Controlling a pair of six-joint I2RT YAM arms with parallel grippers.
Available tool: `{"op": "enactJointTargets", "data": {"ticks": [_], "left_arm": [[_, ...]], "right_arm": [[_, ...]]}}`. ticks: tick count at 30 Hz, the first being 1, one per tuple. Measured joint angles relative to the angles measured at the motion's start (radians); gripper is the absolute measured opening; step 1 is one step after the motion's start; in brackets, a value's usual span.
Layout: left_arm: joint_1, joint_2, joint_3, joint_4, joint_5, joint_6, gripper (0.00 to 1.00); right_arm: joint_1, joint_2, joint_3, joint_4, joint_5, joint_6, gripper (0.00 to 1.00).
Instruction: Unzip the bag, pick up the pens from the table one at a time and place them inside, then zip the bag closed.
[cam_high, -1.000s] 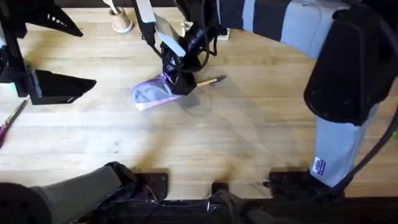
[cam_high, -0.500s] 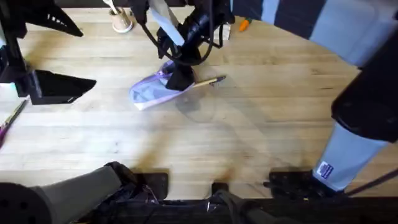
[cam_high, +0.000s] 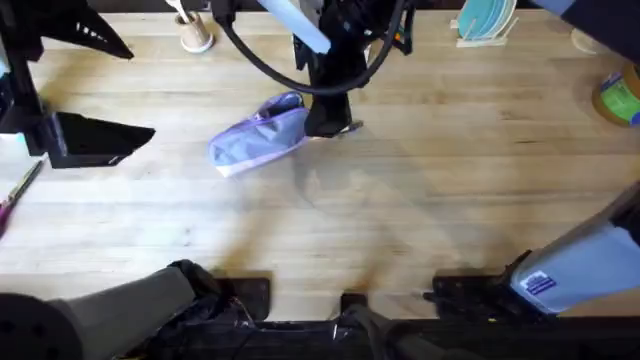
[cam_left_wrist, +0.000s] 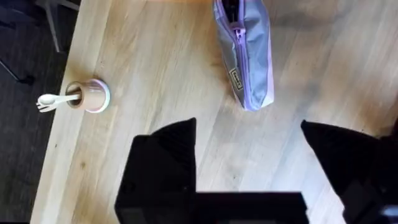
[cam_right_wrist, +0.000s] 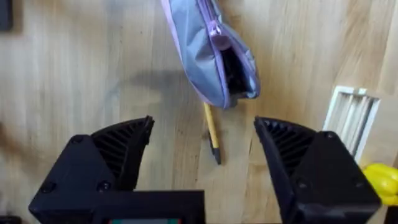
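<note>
the right gripper (cam_right_wrist: 202, 140), jaws spread and empty, hovers over the pen (cam_right_wrist: 212, 132) on the table (cam_high: 450, 190); its barrel runs out from under the bag's end, beside the mouth (unzipped), left gripper (cam_left_wrist: 249, 149) open farther off.

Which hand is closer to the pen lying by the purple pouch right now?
The right hand. It hangs open directly over the pen, which pokes out beside the open end of the pouch. The left hand, also open, sits farther off, past the pouch's other end.
</note>
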Motion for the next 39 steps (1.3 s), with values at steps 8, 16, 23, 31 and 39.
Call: {"op": "enactJointTargets", "data": {"ticks": [8, 16, 23, 31, 39], "left_arm": [[0.000, 0.000, 0.000, 0.000, 0.000, 0.000, 0.993], [0.000, 0.000, 0.000, 0.000, 0.000, 0.000, 0.994], [0.000, 0.000, 0.000, 0.000, 0.000, 0.000, 0.993], [0.000, 0.000, 0.000, 0.000, 0.000, 0.000, 0.994], [0.000, 0.000, 0.000, 0.000, 0.000, 0.000, 0.993]], "right_arm": [[-0.039, 0.001, 0.000, -0.048, 0.128, 0.092, 0.996], [-0.127, 0.020, 0.000, 0.003, 0.086, 0.163, 0.997], [-0.127, 0.020, 0.000, 0.015, 0.036, 0.166, 0.997], [-0.127, 0.020, 0.000, 0.145, -0.051, 0.152, 0.997], [-0.126, 0.045, 0.000, 0.129, -0.234, -0.098, 0.427]]}}
